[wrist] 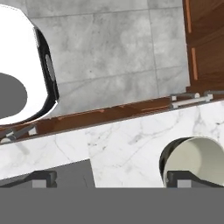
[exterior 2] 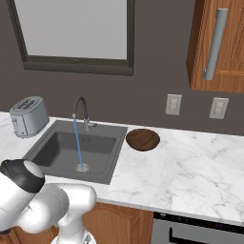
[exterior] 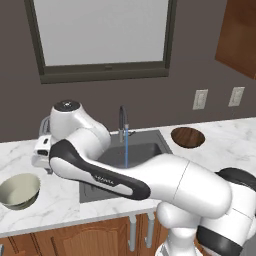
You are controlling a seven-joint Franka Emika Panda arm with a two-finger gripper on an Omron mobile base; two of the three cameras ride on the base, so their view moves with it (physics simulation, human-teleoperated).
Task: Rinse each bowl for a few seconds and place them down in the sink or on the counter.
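The pale cream-green bowl [exterior: 20, 191] sits upright on the white marble counter [exterior: 60, 197] left of the sink [exterior: 142, 152]. In the hand view this bowl [wrist: 199, 159] lies just past my right fingertip [wrist: 188, 179]. My gripper [exterior: 45, 167] hangs open above the counter between that bowl and the sink's left edge, and nothing is between its fingers [wrist: 114, 179]. The dark brown bowl [exterior: 187, 137] [exterior 2: 143, 139] rests on the counter right of the sink [exterior 2: 52, 152]. A blue stream of water runs from the arched faucet [exterior: 122, 120] [exterior 2: 81, 107] to the drain [exterior 2: 82, 167].
A silver toaster [exterior 2: 28, 116] stands on the counter at the sink's far left corner. My own forearm [exterior: 115, 177] crosses in front of the basin. Brown cabinet fronts [wrist: 109, 114] and the grey tile floor [wrist: 109, 48] lie beyond the counter's front edge.
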